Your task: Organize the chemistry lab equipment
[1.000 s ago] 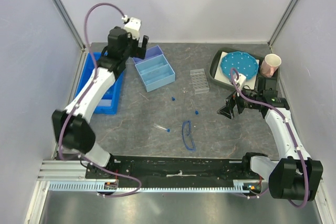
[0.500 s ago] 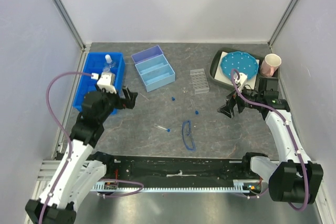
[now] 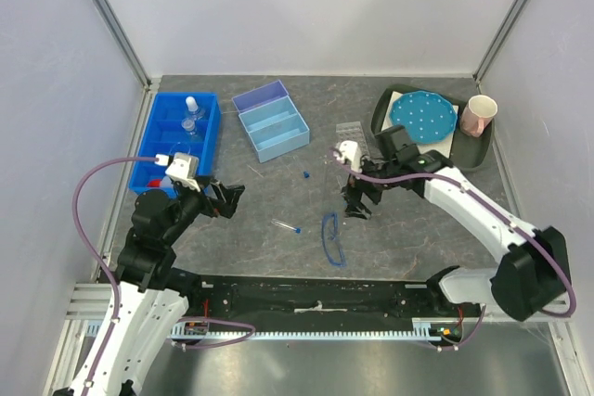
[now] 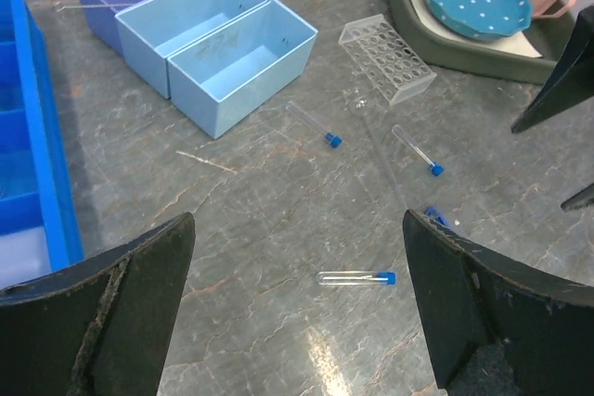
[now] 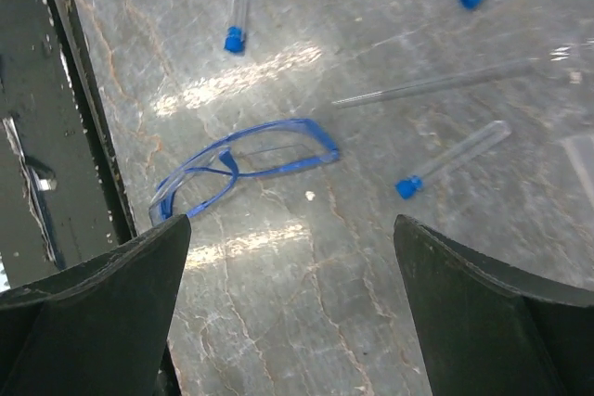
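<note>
- Blue-rimmed glasses (image 3: 331, 239) lie nearest the table's (image 3: 418, 248) near edge, a little right of middle. Their long axis runs roughly near-to-far, and they are untouched.
- Just left of them lies a capped tube (image 4: 357, 277), flat and crosswise, its blue cap pointing right.
- The right claw (image 3: 357, 206) hangs over the table's middle, just beyond the glasses, jaws spread wide and holding nothing. That likely puts it in line for a pick of the glasses or a nearby tube.
- The left claw (image 3: 225, 199) is also released and empty. It faces the table's middle from the left side (the crosswise tube looks like its easiest reach).
- Farther on, two more tubes (image 4: 314, 124) lie on a slant, roughly parallel, caps at their nearer ends. A thin glass rod (image 5: 445, 81) lies among them.
- The clear rack (image 4: 385, 45) beyond them stands empty, so it seems the likely home for the tubes.
- The pale-blue box (image 4: 218, 44) sits open toward the far edge.
- Along the left edge, the blue bin (image 3: 210, 141) already holds flasks (image 3: 189, 123).
- In the far-right corner, a tray (image 3: 382, 127) carries the dotted disc (image 3: 422, 116) and a cup (image 3: 480, 115).
</note>
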